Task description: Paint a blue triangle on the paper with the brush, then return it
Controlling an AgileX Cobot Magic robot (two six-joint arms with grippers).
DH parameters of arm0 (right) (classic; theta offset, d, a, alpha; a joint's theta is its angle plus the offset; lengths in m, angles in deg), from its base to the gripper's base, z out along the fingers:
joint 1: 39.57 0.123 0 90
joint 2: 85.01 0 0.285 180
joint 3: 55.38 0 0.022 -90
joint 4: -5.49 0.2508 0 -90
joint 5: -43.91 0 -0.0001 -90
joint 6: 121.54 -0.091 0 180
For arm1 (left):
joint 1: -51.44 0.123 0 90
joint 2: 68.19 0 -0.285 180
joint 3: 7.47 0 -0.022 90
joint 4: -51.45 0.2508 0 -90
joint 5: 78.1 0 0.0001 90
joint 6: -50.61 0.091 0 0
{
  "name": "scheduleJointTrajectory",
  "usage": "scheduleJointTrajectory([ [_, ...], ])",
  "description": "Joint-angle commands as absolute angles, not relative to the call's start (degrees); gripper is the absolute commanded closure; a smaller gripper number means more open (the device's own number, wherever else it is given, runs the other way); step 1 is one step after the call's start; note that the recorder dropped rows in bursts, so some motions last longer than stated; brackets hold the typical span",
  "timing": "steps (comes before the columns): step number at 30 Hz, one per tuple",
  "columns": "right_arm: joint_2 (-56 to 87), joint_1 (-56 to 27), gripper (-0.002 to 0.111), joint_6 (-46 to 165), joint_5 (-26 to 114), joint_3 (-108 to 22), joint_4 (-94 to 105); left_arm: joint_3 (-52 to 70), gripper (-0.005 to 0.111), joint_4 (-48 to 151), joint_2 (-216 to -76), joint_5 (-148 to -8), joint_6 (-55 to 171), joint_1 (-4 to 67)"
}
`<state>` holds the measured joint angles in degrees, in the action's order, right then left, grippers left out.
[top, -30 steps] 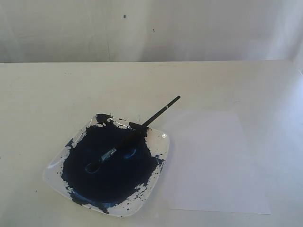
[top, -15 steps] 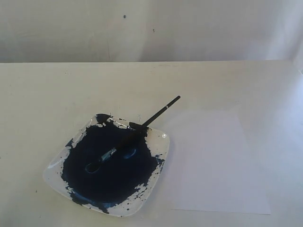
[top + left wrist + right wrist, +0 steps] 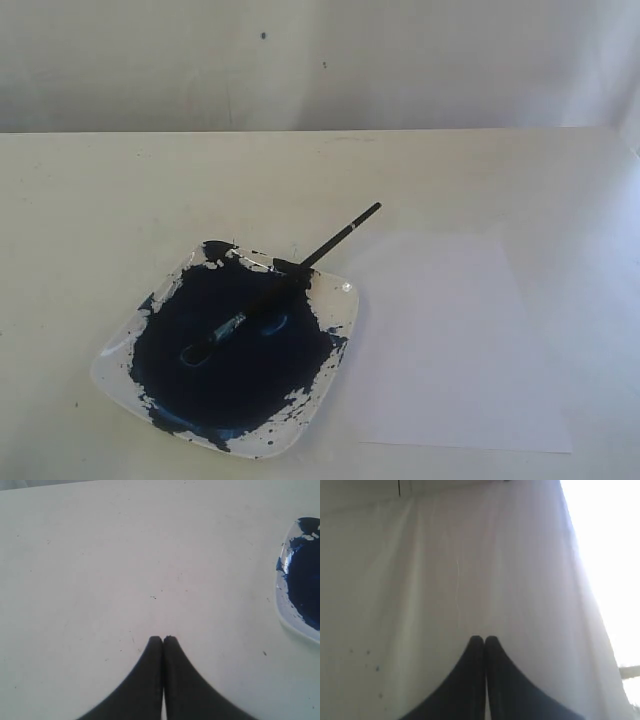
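The left gripper [image 3: 163, 639] has its two black fingers pressed flat together, tip against tip, with nothing between them. It hangs over a bare stretch of the cream table [image 3: 100, 570] and touches nothing. In the left wrist view, the rim of the clear plate [image 3: 284, 611] and part of its dark blue paint [image 3: 306, 575] show at the frame's edge, well apart from the fingertips.

The right gripper [image 3: 484, 639] is closed the same way, its fingers meeting along their whole length and empty. It faces a pale surface [image 3: 445, 555] with faint vertical creases and a few small specks (what that surface is I cannot tell), and it touches nothing either.

In the exterior view the brush [image 3: 290, 278] lies loose in the plate [image 3: 345, 300]. Its bristle end and silvery ferrule [image 3: 230, 325] sit in the pool of paint [image 3: 230, 380]. The black handle slants up across the far right rim, and its end pokes out over the table [image 3: 120, 200] towards the far corner of the paper [image 3: 450, 350]. The paper lies flat just beside the plate on the right, its near left corner tucked close to the plate's edge, and its face is plain white.

Compared with the exterior frames from a second and half a second ago, nothing differs. The brush rests at the same slant in the paint, and the plate and paper sit in the same spots.
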<state>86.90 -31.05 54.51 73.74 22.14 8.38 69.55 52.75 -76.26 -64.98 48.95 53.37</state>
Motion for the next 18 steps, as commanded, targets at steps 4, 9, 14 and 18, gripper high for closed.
scheduleJointTrajectory([
  [4, 87.2, -30.91, 0.108, 23.77, 70.63, 20.55, 8.56, 69.74, 0.107, 52.79, -75.98, -65.2, 48.51, 53.48],
  [9, 82.1, -30.91, 0.108, 21.13, 45.66, 13.81, 8.24, 69.74, 0.107, 52.79, -75.98, -65.2, 48.51, 53.48],
  [14, 69.46, -29.8, 0.108, 22.66, 33.19, 5.69, 8.61, 69.74, 0.107, 52.79, -75.98, -65.2, 48.51, 53.48],
  [18, 57.91, -25.33, 0.108, 37.47, 25.11, -0.5, 19.67, 69.74, 0.107, 52.79, -75.98, -65.2, 48.51, 53.48],
])
